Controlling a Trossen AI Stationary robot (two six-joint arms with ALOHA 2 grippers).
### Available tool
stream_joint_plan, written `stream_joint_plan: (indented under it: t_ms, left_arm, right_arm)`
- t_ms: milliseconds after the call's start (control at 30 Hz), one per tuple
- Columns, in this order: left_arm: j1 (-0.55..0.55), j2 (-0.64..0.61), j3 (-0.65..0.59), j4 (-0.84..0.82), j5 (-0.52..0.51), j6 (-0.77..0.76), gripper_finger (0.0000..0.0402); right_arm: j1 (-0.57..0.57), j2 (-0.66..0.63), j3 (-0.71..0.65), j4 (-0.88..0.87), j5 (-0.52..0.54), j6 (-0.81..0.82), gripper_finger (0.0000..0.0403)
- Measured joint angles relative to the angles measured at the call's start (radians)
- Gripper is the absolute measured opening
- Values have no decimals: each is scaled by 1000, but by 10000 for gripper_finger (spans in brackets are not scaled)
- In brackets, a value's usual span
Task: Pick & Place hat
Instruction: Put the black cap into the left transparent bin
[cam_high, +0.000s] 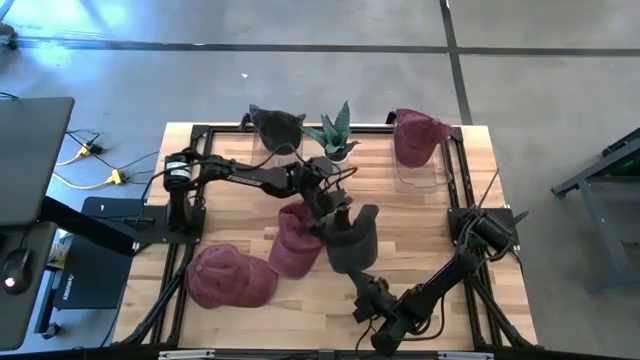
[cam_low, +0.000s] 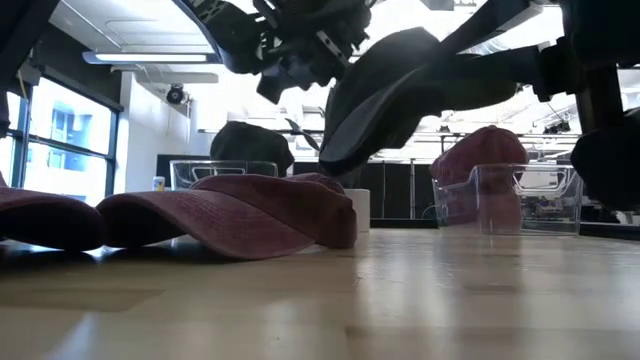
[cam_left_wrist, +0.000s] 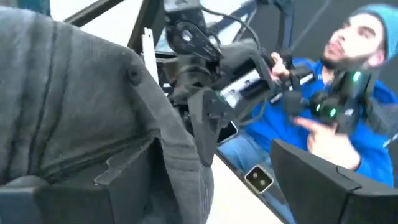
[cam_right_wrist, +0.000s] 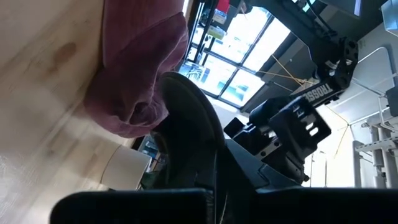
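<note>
Your left gripper (cam_high: 335, 212) is wide open w/ nothing held, just left of the dark hat (cam_high: 352, 240); the right gripper (cam_high: 368, 290), clamped on its near edge, is closer.

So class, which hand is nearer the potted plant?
Left. The left hand sits just in front of the potted plant; the right hand is a little farther off, on the dark cap's near edge.

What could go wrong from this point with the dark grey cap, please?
1. The dark grey fabric cap hangs above the wooden table, and the open left gripper beside it seems to have no grip on it. If the shut right gripper is pinching only its edge, it may slip and drop.

2. A maroon fabric cap lies right beside it, so a low move could drag or bump that cap.
</note>
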Motion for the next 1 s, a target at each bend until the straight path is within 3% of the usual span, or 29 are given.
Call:
stream_joint_plan:
  t_ms: [633,1000]
  left_arm:
    - [-83,-40,-1,5,105,42,202]
    - [-107,-121,6,-23,47,76,104]
  right_arm:
    - [11,0,2,0,9,79,11]
    - [23,0,2,0,14,168,17]
